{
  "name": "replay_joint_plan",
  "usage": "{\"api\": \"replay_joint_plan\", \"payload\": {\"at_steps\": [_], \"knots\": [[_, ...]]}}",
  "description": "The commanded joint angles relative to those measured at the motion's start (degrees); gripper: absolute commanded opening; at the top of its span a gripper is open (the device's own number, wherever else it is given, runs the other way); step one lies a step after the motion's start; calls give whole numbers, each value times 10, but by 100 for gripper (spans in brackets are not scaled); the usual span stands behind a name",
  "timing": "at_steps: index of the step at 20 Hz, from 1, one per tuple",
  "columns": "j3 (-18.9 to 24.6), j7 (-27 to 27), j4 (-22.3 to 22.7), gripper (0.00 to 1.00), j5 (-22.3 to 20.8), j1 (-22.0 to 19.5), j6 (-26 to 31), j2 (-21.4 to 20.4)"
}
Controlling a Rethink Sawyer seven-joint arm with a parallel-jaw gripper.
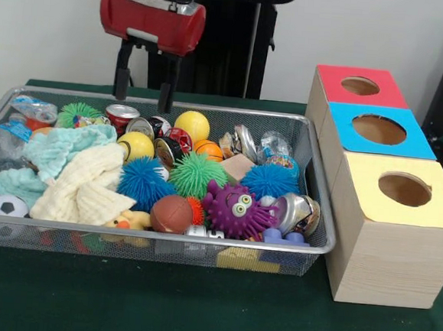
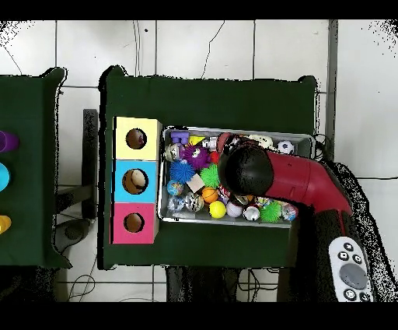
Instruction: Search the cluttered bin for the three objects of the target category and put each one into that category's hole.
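Toys, balls and cans fill the wire bin [image 1: 318, 190] on the green table [image 1: 157, 306]. We see the gripper [image 1: 144, 83] hanging above the middle of the bin, jaws spread and empty, beside three boxes [image 1: 388, 198] with holes.

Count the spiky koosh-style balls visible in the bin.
5 plain ones: a green spiky ball at the far left, a blue one mid-bin, a green one beside it, a blue one toward the boxes, a small red one beside the football. Clutter may hide more.

Red arm raised, end effector [image 1: 144, 86] pointing down, fingers apart, empty.
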Motion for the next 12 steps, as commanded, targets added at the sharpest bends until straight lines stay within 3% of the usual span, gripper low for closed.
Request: {"api": "replay_joint_plan", "payload": {"at_steps": [1, 7, 12], "knots": [[76, -71, 86, 100, -56, -29, -33, 2], [84, -48, 103, 100, -86, -40, -72, 11], [88, -46, 108, 100, -100, -47, -71, 7]]}}
